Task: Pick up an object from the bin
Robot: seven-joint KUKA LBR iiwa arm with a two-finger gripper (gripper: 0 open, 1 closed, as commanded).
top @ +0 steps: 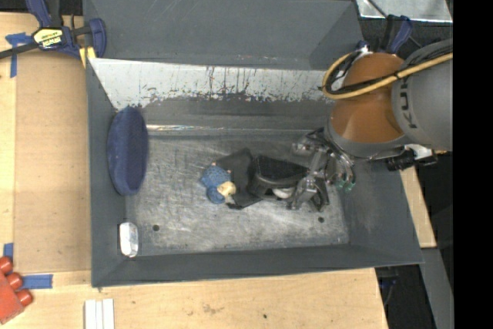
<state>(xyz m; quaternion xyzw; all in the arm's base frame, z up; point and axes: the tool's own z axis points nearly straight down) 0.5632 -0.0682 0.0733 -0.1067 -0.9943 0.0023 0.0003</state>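
The gripper [310,193] sits low in the bin [216,27] beside a black thing [262,173], seemingly lining up a grasp; whether it is open cannot be told

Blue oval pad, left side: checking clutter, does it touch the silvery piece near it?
Apart: the camera view shows bare floor between the blue oval pad and the silvery piece.

In the bin [231,35], a pad [127,149] leans on the left wall. A packet [128,239] lies in the near left corner. Mid-floor, a toy [216,183] touches the left side of a heap [258,177]. The gripper [312,193] is at the heap's right end, near the right wall.
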